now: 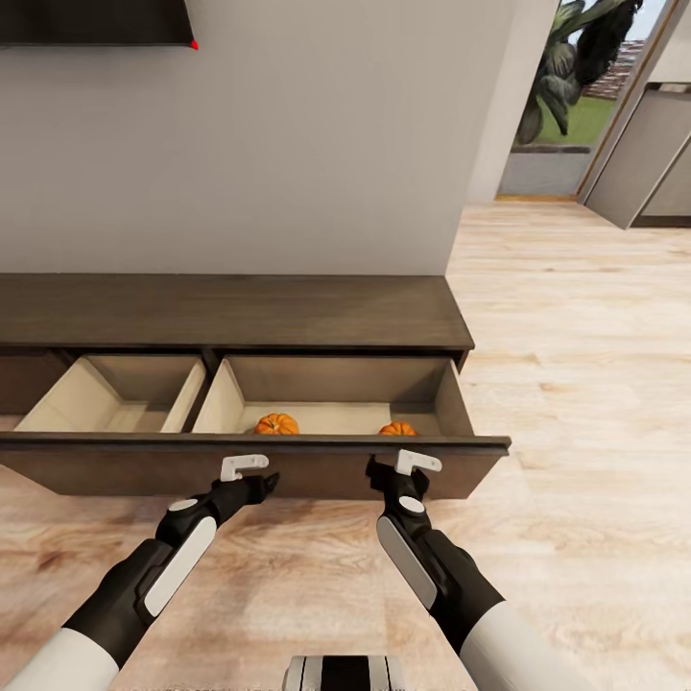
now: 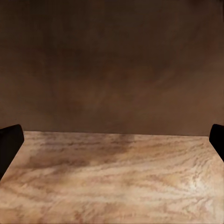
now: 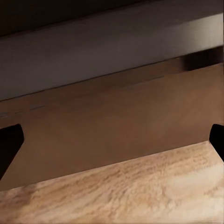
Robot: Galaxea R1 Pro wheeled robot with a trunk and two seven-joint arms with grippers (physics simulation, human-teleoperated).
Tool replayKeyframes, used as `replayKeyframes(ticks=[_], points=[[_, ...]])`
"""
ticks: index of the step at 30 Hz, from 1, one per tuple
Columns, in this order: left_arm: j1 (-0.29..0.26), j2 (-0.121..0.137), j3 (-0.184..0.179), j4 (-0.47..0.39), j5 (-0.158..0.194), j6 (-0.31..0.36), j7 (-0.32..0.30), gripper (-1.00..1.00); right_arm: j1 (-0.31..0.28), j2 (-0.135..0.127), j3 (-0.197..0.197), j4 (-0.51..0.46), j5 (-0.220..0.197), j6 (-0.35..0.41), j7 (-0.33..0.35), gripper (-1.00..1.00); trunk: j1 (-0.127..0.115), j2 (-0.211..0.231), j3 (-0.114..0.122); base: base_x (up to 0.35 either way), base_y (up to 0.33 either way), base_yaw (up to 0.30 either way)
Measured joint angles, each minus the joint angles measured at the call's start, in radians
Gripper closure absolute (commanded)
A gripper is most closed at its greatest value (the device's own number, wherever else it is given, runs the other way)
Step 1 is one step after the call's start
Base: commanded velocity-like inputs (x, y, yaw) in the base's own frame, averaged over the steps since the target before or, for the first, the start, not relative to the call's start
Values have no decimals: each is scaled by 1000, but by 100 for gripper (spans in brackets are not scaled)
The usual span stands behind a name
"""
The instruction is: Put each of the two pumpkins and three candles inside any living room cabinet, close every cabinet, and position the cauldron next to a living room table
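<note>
Two pumpkins (image 1: 276, 423) (image 1: 396, 428) in head view; wrists: drawer front (image 2: 112, 65).

The long, low dark-brown cabinet (image 1: 230, 312) stands against the wall with its pull-out compartment (image 1: 288, 461) drawn open, showing two pale-lined bays. In the bay toward 3 o'clock, two small bright-orange ribbed pumpkins sit on the floor just behind the front panel: one pumpkin (image 1: 276, 424) toward 9 o'clock, the other pumpkin (image 1: 397, 429) toward 3 o'clock, well apart.

Head high, downward — wrists close on shared cabinet (image 1: 250, 470) front.
</note>
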Motion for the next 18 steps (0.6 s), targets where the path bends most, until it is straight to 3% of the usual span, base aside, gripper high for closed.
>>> replayKeyframes(ticks=[7, 18], points=[[0, 3, 0, -2, 0, 0, 0, -100, 0, 0, 0, -1, 0, 0, 0, -100, 3, -2, -27, 0, 0, 0], [0, 17, 0, -6, 2, 0, 1, -100, 0, 0, 0, 0, 1, -4, 1, -100, 4, -2, -35, 0, 0, 0]])
